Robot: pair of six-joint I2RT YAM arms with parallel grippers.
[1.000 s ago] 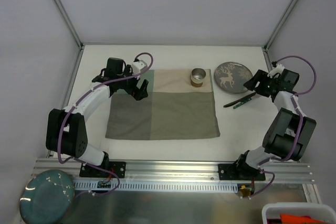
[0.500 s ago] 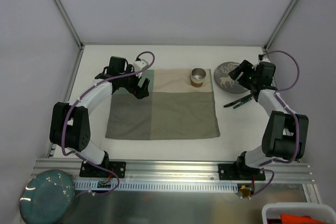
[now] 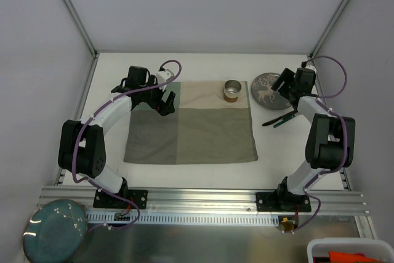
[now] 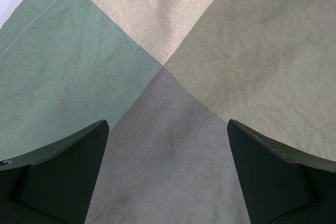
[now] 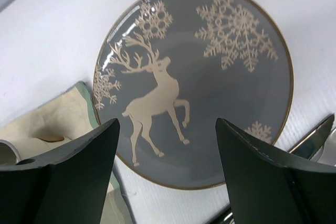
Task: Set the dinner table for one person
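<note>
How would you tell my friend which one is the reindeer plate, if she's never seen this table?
Find the patchwork mat in the middle of the white table. Just off its far right corner, right of the little cup, lies a round grey plate. Only it has a pale reindeer and snowflakes on it.

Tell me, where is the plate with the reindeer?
Seen from above, the plate lies flat on the white table, far right, just right of the mat and the small cup, beyond the cutlery.
</note>
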